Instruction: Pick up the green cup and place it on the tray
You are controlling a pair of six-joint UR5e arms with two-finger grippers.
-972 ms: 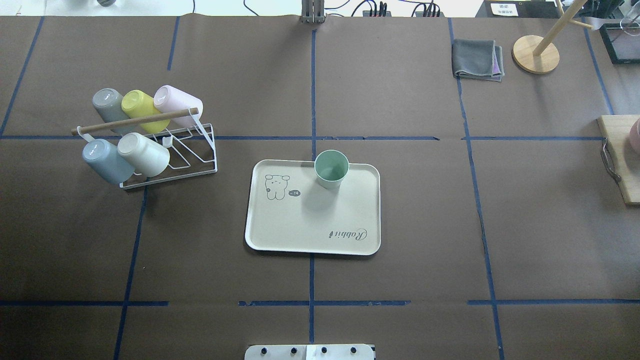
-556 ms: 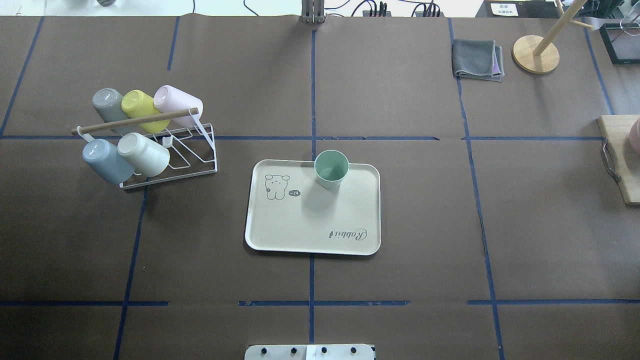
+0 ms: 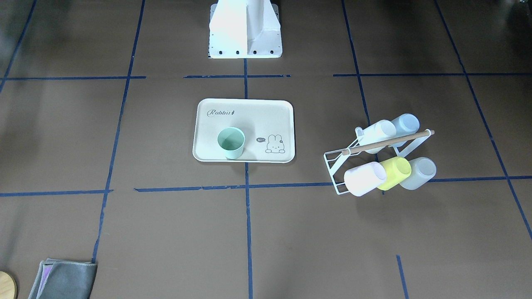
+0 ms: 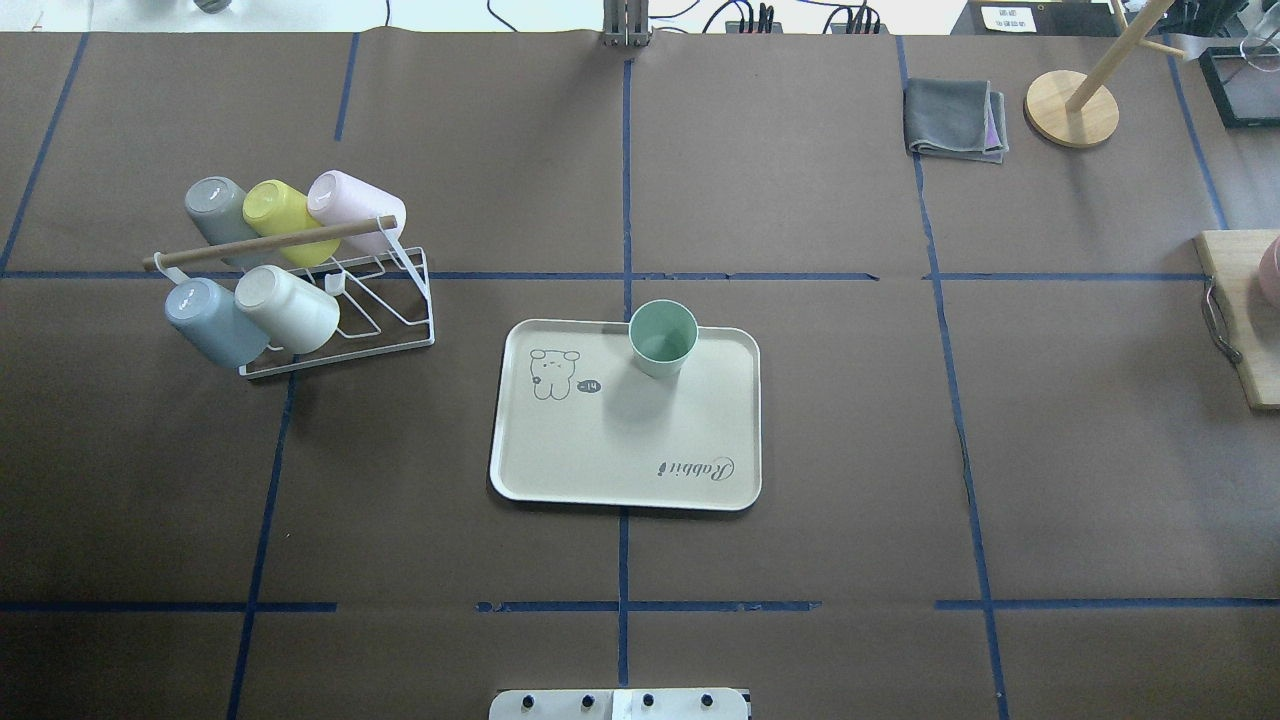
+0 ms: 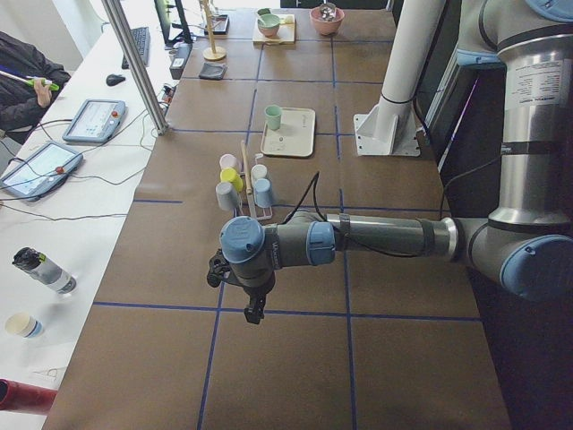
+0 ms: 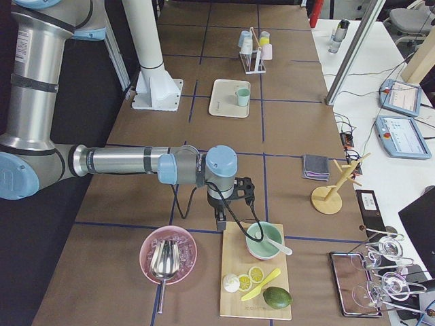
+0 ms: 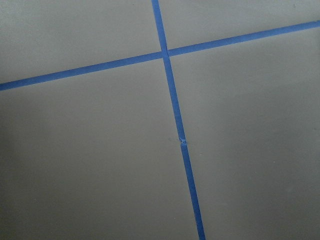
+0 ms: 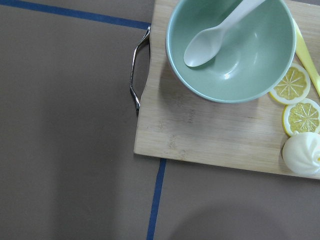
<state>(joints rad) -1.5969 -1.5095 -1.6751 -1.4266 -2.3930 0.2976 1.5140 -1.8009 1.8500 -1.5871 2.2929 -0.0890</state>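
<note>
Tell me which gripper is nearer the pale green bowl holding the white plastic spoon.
Right. The right gripper hangs beside the bowl, at the edge of the wooden cutting board; the left gripper is at the table's opposite end.

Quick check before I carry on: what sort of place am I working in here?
Most likely a robotics lab test bench: brown table cover gridded with blue tape, teach pendants on the side bench, and staged kitchen props like the cup rack and tray.

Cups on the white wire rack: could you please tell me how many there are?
5. Farther from the robot: a grey cup, a yellow cup and a pink cup; nearer it: a blue-grey cup and a cream cup. None seems hidden on the rack.
</note>
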